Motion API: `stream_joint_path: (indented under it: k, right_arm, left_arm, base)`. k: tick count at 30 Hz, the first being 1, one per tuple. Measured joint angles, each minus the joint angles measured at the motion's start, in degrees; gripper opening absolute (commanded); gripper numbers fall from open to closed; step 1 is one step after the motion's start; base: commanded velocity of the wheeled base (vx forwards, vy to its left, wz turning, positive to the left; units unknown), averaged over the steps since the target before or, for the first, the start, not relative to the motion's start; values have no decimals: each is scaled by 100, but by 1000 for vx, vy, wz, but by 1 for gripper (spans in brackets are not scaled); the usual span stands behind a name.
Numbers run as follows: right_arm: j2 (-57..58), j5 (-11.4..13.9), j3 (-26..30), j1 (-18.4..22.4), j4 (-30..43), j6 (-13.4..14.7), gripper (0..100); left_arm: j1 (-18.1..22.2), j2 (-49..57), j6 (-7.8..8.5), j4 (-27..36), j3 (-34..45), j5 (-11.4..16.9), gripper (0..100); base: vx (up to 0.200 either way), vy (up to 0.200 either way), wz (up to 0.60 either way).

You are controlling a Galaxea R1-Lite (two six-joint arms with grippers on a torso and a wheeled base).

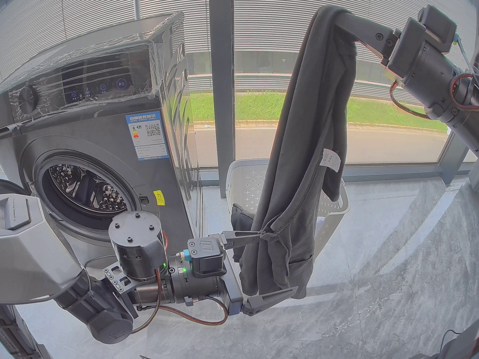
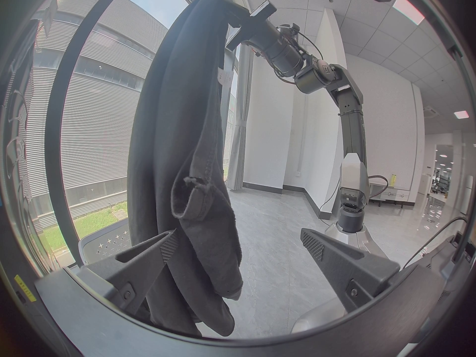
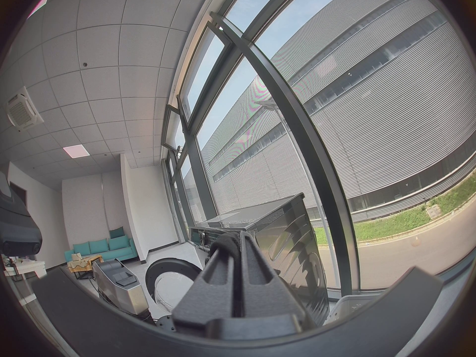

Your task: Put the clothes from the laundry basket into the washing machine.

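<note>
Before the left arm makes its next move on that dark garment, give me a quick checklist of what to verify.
1. Top grip: right claw shut on the dark garment: ok.
2. Lower grip ready: left claw open, one finger on either side of the garment's lower part: ok.
3. Drum opening of the washing machine uncovered: ok.
4. Garment's hem free of the laundry basket: cannot tell.
5. Basket emptied: not ok, another dark cloth lies inside.
</note>
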State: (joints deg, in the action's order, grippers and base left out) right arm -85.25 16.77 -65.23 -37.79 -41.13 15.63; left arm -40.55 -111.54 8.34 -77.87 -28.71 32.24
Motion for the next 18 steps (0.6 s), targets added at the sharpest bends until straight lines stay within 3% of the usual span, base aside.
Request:
stream_joint_path:
  k: [18]
  right_arm:
    - [0, 0, 32, -232, 2, 5, 0]
  left_arm:
    - [22, -389, -9, -16, -624, 0, 100]
  base:
    - [0, 0, 0]
